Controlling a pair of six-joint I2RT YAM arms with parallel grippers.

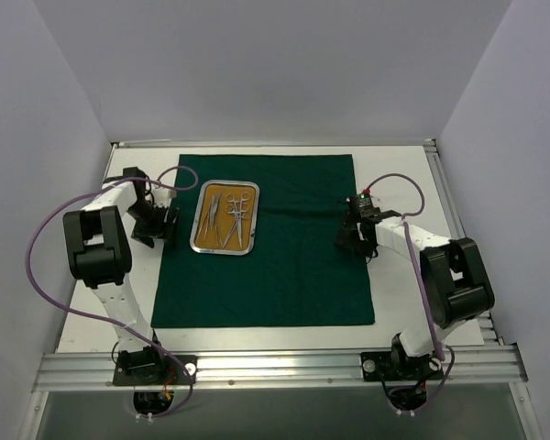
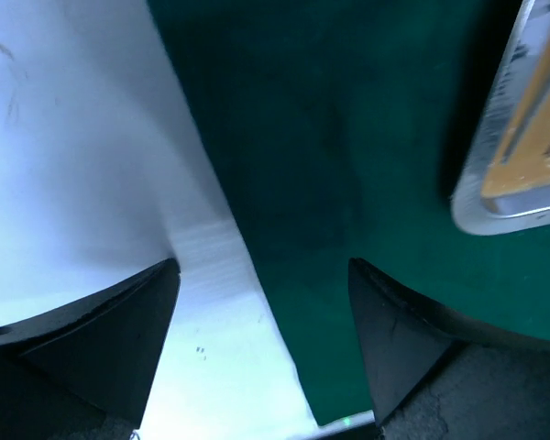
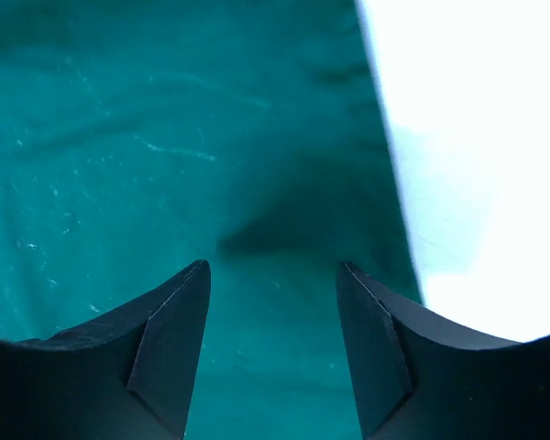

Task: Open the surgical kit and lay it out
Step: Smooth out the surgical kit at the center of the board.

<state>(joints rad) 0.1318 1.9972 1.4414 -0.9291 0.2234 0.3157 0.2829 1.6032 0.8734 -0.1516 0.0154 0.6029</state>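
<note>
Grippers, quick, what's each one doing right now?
Left gripper: open, empty, over the cloth's left edge.
Right gripper: open, empty, near the cloth's right edge.

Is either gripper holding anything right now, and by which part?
Nothing is held. The left gripper is open astride the left edge of the green cloth; the right gripper is open over it near its right edge. Both are empty.

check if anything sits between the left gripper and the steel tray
Nothing visible does. Only a flat strip of the green cloth lies between the open left gripper and the tray.
</note>
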